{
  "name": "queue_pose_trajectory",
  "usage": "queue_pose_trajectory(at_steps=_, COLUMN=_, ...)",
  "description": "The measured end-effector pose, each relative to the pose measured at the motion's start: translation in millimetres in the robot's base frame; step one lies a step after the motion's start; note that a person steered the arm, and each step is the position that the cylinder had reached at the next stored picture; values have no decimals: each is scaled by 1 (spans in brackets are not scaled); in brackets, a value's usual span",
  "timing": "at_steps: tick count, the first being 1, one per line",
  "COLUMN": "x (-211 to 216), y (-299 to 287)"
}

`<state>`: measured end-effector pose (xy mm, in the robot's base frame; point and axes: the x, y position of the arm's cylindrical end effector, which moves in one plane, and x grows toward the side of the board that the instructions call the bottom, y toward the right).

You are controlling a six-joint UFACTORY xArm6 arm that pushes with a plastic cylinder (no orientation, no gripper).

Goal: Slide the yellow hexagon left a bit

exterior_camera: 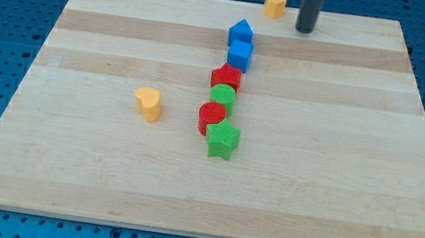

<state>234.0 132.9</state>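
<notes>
The yellow hexagon stands at the top edge of the wooden board, a little right of centre. My tip rests on the board just to the right of the hexagon and slightly lower in the view, with a small gap between them. The rod rises out of the view's top.
A column of blocks runs down the middle: a blue pentagon-like block, a blue cube, a red star, a green round block, a red round block and a green star. A yellow heart sits to their left.
</notes>
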Motion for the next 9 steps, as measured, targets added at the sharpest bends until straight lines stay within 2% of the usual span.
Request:
queue_pose_trajectory(at_steps=1, x=-42, y=10)
queue_pose_trajectory(at_steps=3, x=-43, y=8)
queue_pose_trajectory(at_steps=6, x=-42, y=-46)
queue_pose_trajectory(at_steps=9, x=-42, y=-75)
